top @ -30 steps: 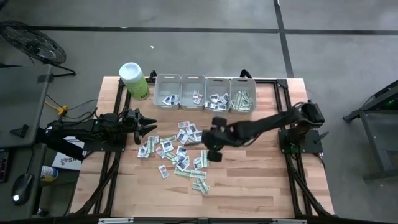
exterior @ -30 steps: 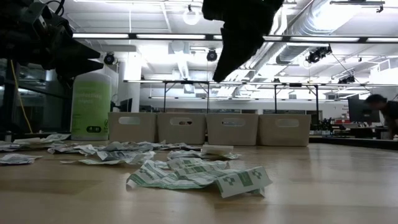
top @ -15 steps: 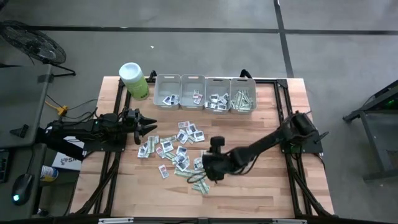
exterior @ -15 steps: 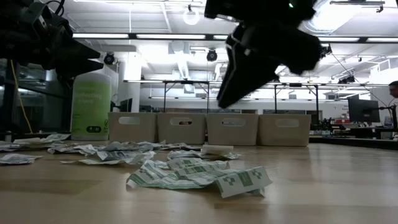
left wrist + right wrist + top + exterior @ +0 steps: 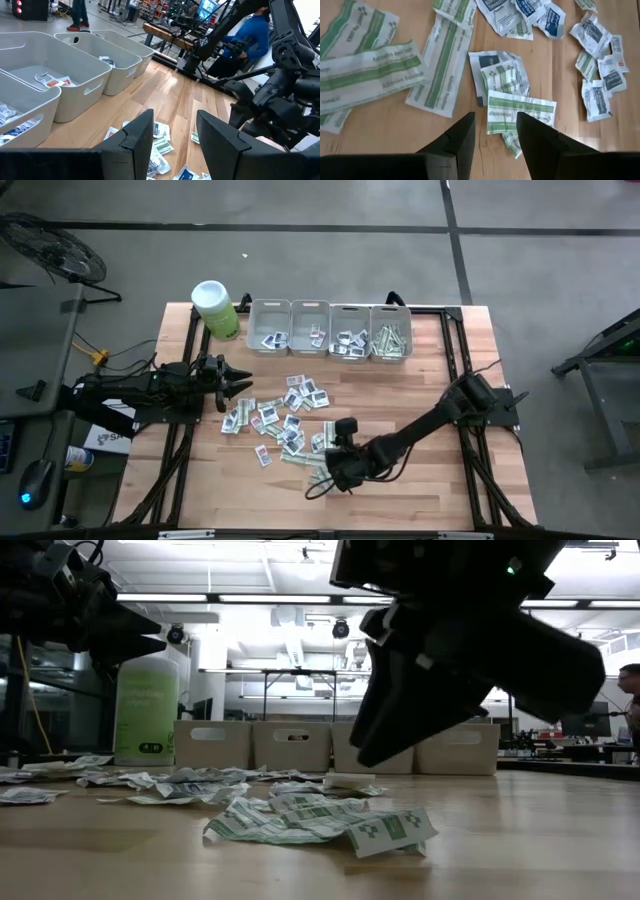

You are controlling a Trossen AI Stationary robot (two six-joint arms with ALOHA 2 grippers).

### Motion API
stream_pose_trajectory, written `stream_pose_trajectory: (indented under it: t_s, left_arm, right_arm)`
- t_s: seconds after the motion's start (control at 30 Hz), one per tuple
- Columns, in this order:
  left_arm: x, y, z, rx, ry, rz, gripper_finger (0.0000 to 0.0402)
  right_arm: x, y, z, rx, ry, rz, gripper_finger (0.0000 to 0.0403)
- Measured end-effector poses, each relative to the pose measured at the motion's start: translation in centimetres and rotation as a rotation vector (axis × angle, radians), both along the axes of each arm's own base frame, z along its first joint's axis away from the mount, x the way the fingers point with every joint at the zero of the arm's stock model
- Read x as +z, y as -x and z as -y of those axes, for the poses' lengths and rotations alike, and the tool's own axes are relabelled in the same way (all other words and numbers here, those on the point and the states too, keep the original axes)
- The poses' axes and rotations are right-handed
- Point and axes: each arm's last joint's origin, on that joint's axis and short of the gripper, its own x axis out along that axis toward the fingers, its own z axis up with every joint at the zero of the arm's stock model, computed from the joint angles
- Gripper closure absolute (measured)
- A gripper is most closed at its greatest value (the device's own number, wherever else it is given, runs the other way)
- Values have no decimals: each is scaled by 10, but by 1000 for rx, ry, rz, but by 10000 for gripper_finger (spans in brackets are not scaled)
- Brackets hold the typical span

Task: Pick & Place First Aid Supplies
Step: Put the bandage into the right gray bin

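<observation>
Under the parted, empty right gripper (image 5: 495,131), crumpled green-and-white packets (image 5: 520,107) lie scattered.

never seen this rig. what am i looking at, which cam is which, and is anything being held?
Two dark robot arms work at a wooden table. One camera looks straight down, one sits at table height, and each wrist carries one looking past its own fingers. Loose first aid packets lie mid-table; four grey bins along the far edge already hold some, beside a green canister. The right gripper is open, hovering over a green-and-white strip, gripping nothing. The left gripper waits open at the left edge, also empty.
</observation>
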Motion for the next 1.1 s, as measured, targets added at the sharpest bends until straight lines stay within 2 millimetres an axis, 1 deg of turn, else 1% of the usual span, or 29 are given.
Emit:
stream_pose_trajectory:
  t_s: [0.23,0.47,0.63,0.83,0.97,1.1]
  left_arm:
    - [0,0,0,0,0,0,252]
    - [0,0,0,0,0,-1,252]
    - [0,0,0,0,0,0,252]
    - [0,0,0,0,0,-1,252]
    - [0,0,0,0,0,0,252]
    - [0,0,0,0,0,0,252]
  right_arm:
    - [-14,-4,2,-9,7,-18,265]
    - [-14,-8,9,-66,-20,2,265]
    - [-14,-10,14,-72,-52,-12,265]
    - [-14,-11,14,-76,-57,-13,268]
    - [-14,-11,15,-82,-59,-12,291]
    - [-14,-11,16,-82,-58,-12,334]
